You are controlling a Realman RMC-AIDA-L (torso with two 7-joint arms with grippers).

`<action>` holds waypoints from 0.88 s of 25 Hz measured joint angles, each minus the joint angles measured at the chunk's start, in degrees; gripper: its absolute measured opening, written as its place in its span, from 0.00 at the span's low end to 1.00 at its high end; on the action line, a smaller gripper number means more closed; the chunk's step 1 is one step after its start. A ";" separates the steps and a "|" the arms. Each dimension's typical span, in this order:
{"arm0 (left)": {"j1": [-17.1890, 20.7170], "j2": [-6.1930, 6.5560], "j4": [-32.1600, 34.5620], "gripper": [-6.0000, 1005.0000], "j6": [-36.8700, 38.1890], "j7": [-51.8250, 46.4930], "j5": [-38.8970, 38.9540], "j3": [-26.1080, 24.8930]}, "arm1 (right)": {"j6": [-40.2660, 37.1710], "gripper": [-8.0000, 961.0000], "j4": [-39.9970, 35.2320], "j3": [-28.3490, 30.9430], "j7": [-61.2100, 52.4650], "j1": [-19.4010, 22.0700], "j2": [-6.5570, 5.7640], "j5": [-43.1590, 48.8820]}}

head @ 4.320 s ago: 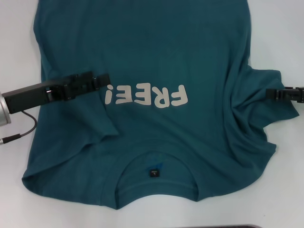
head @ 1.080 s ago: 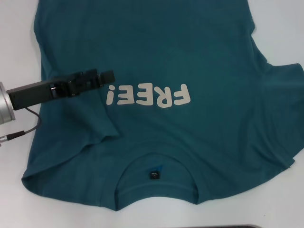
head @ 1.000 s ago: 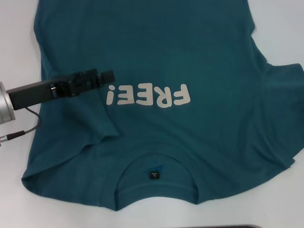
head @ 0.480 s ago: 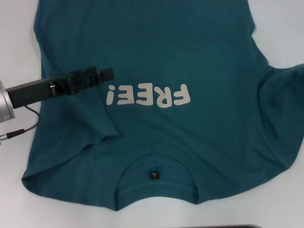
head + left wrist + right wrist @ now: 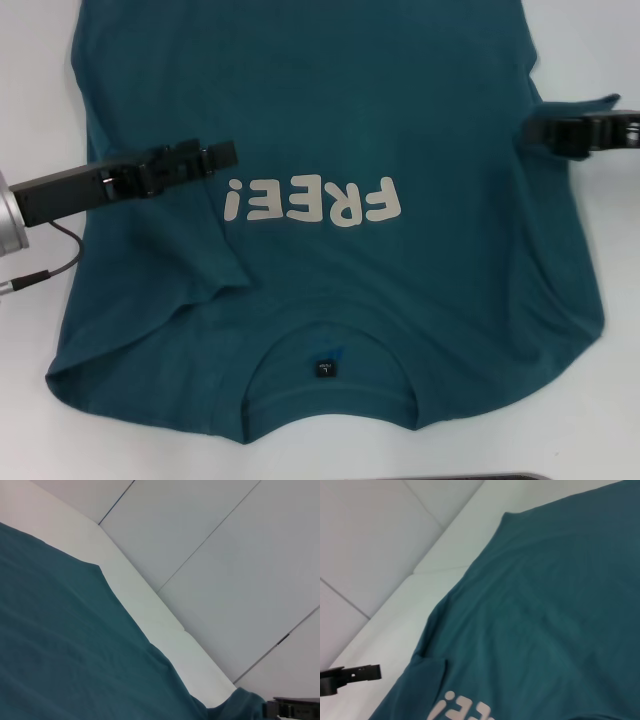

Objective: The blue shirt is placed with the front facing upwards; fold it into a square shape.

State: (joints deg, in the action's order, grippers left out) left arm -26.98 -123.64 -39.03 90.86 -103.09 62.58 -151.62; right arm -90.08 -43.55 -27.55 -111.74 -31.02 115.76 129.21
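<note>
1. At the shirt's right edge, the right pincer [image 5: 535,133] grips the right sleeve, carrying it inward.
2. Beside the "FREE!" lettering [image 5: 312,203], the left pincer [image 5: 226,153] hovers; its opening cannot be told.
3. The blue shirt [image 5: 320,90] lies face-up on the desk [image 5: 35,60], collar nearest the robot.

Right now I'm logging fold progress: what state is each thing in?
blue shirt: front up, lettering showing, left sleeve folded inward, right sleeve lifted by the pincer.
left pincer: over the folded left sleeve.
right pincer: at the shirt's right edge, shut on the sleeve.
</note>
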 joint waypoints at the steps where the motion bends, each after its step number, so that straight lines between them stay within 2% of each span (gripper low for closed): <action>1: -0.01 0.02 0.00 0.90 -0.12 0.01 0.00 0.01 | 0.94 0.02 0.57 -0.72 -0.01 -0.82 0.28 0.01; 6: -0.06 0.05 0.00 0.90 -1.39 0.01 0.00 0.30 | 6.26 0.02 3.68 -5.18 -0.03 -4.27 1.37 0.06; 12: -0.09 0.07 0.00 0.90 -1.44 -0.03 0.00 0.36 | 8.08 0.02 5.31 -10.66 -0.18 -5.85 1.54 0.23; 18: -0.10 0.02 0.00 0.90 -1.42 -0.09 0.00 0.26 | 7.26 0.21 4.97 -10.41 -1.12 -4.98 0.60 -0.05; 22: -0.09 0.00 0.00 0.90 -1.41 -0.12 0.00 0.34 | 7.02 0.41 4.75 -8.94 -1.54 -3.59 -0.10 -0.29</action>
State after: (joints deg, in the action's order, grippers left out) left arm -27.07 -123.64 -39.02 89.46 -103.21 62.58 -151.29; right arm -83.07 -38.80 -36.50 -113.28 -34.61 115.66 128.92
